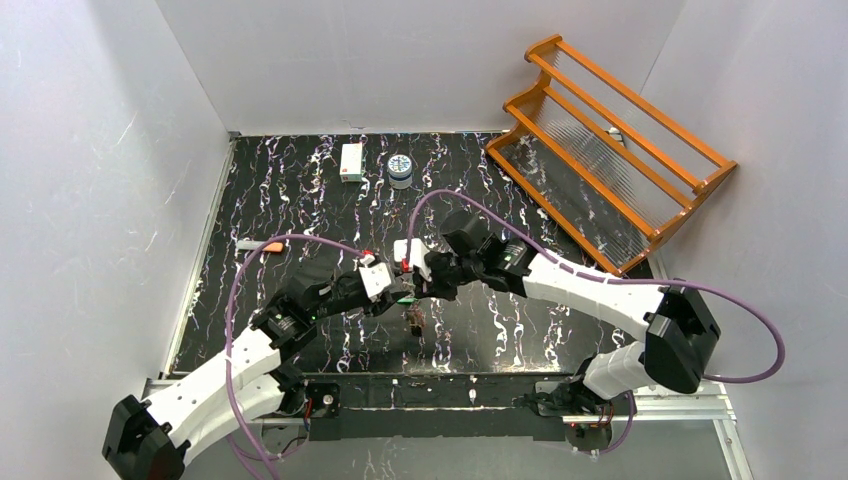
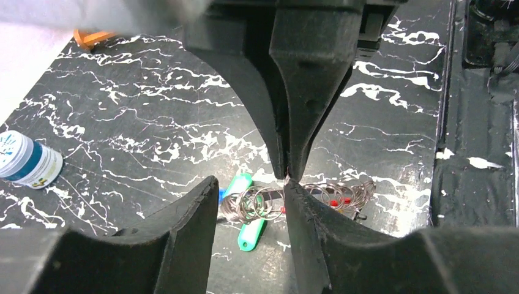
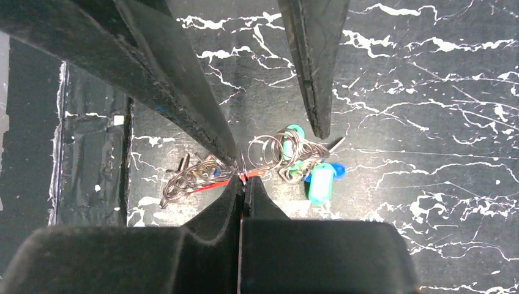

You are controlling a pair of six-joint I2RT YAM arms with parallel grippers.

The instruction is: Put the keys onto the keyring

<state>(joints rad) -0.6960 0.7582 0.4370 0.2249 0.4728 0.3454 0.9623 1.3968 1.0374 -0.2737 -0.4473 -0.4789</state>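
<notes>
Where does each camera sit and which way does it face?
Top external: above, behind the robot, looking down on the table; both arms show.
Left wrist: on the left arm, facing the keyring; open left gripper frames it.
Right wrist: on the right arm, facing down; right gripper pinches the keyring.
Shared: both wrist views show the keyring.

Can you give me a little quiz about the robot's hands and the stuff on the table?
1. True or false: the left hand and the right hand are both open.
2. What colour is the rack? A blue, B orange, C green.
3. Fill in: the jar stands beside a white ___.

Key: 1 false, the right hand is shut and only the left hand is open. 2 B. 3 box.
</notes>
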